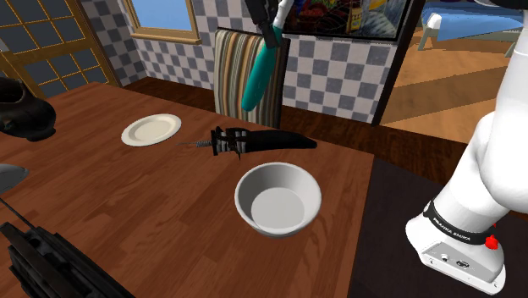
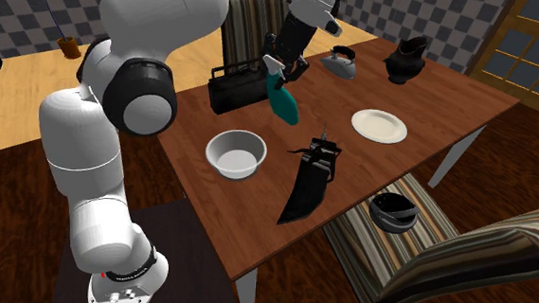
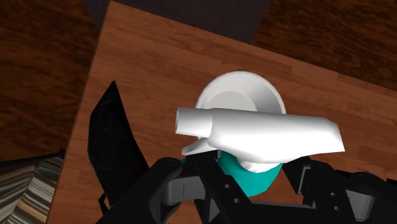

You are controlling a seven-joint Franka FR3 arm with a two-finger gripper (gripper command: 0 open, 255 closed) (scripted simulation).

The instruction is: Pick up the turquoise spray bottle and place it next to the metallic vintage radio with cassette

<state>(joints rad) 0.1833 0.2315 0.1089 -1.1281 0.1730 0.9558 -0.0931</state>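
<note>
**Turquoise spray bottle hangs from the claw**
Pinched by its head, its long axis near upright above the desk; the radio lies toward the shoulder view's lower left.

Wooden table, striped chair, checkered walls, seemingly 1 window.

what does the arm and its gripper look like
The arm is white, with bulky rounded links and dark grey joints. Near its base runs a black band with white lettering, beside a small red button. The gripper is all black, with two fingers.
</note>
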